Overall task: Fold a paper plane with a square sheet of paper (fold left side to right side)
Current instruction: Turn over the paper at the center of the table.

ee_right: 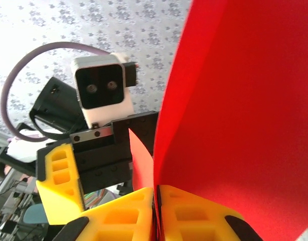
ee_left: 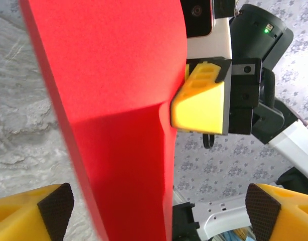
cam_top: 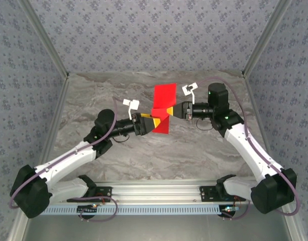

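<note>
The square sheet of paper [cam_top: 164, 95], bright red, is held up off the table in the middle, bent so that its lower part [cam_top: 161, 126] hangs toward the left arm. My right gripper [cam_top: 172, 111] is shut on the sheet's right edge; in the right wrist view its yellow fingers [ee_right: 129, 213] press together on the red paper [ee_right: 244, 125]. My left gripper [cam_top: 155, 122] stands open, its pads [ee_left: 56, 208] wide apart on either side of the sheet [ee_left: 119, 100] without touching it. The right gripper's yellow finger [ee_left: 201, 98] shows at the paper's edge in the left wrist view.
The marbled grey tabletop [cam_top: 144, 155] lies below the paper. Patterned walls [cam_top: 144, 30] close in the back and both sides. An aluminium rail [cam_top: 159, 193] with the two arm bases runs along the near edge.
</note>
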`<state>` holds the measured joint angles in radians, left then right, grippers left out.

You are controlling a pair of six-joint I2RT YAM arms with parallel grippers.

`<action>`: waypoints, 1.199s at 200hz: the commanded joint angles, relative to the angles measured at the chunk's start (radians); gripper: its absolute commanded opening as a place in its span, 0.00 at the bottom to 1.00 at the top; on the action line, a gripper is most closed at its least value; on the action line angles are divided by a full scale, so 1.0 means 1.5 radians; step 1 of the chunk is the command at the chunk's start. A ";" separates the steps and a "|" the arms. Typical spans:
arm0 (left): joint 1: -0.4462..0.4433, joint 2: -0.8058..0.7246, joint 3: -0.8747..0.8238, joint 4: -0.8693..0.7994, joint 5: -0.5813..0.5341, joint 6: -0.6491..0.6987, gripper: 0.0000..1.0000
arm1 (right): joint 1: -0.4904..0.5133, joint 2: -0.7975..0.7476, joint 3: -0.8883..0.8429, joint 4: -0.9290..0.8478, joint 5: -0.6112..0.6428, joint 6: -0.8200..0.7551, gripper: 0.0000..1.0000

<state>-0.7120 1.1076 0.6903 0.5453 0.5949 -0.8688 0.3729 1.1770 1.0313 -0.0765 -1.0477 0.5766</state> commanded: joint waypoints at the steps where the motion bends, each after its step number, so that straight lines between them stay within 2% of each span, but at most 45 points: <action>1: -0.006 0.003 0.021 0.070 0.011 -0.016 0.84 | 0.014 -0.014 0.020 0.047 -0.012 0.044 0.12; 13: -0.007 -0.004 0.021 0.070 0.001 -0.019 0.76 | 0.016 -0.015 0.013 0.065 -0.013 0.060 0.13; 38: -0.007 -0.020 0.019 0.066 -0.013 -0.021 0.47 | 0.018 -0.015 -0.010 0.146 -0.018 0.119 0.15; 57: -0.007 -0.027 0.019 0.067 -0.019 -0.023 0.29 | 0.020 -0.015 -0.016 0.152 -0.016 0.123 0.19; 79: -0.008 -0.031 0.016 0.071 -0.023 -0.026 0.14 | 0.019 -0.018 -0.018 0.132 -0.011 0.108 0.31; 93: -0.009 -0.038 0.015 0.052 -0.032 -0.018 0.08 | 0.013 -0.029 -0.010 0.050 0.014 0.052 0.42; 107: -0.017 -0.053 0.025 -0.033 -0.064 0.022 0.05 | -0.002 -0.044 0.002 -0.062 0.064 -0.021 0.55; 119: -0.041 -0.071 0.046 -0.160 -0.124 0.096 0.03 | -0.016 -0.059 0.021 -0.187 0.160 -0.097 0.64; 140: -0.118 -0.082 0.121 -0.413 -0.322 0.232 0.00 | -0.044 -0.089 0.031 -0.342 0.364 -0.167 0.80; 149: -0.151 -0.071 0.154 -0.508 -0.415 0.262 0.00 | -0.057 -0.099 0.029 -0.400 0.465 -0.180 0.86; 166: -0.198 -0.030 0.213 -0.656 -0.578 0.280 0.00 | -0.089 -0.120 0.014 -0.461 0.582 -0.189 0.93; 177: -0.225 0.011 0.250 -0.749 -0.684 0.261 0.00 | -0.108 -0.137 -0.002 -0.478 0.643 -0.191 1.00; 202: -0.262 0.147 0.349 -1.000 -0.886 0.148 0.00 | -0.133 -0.185 -0.039 -0.491 0.735 -0.183 1.00; 222: -0.271 0.268 0.430 -1.162 -0.945 0.028 0.00 | -0.139 -0.218 -0.054 -0.497 0.775 -0.188 1.00; 240: -0.274 0.360 0.476 -1.209 -0.941 -0.020 0.00 | -0.143 -0.232 -0.059 -0.501 0.785 -0.194 1.00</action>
<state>-1.1099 1.5139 1.3167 -0.9215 -0.6415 -0.7296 0.1661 0.8627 0.9550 -0.7761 0.0036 0.3180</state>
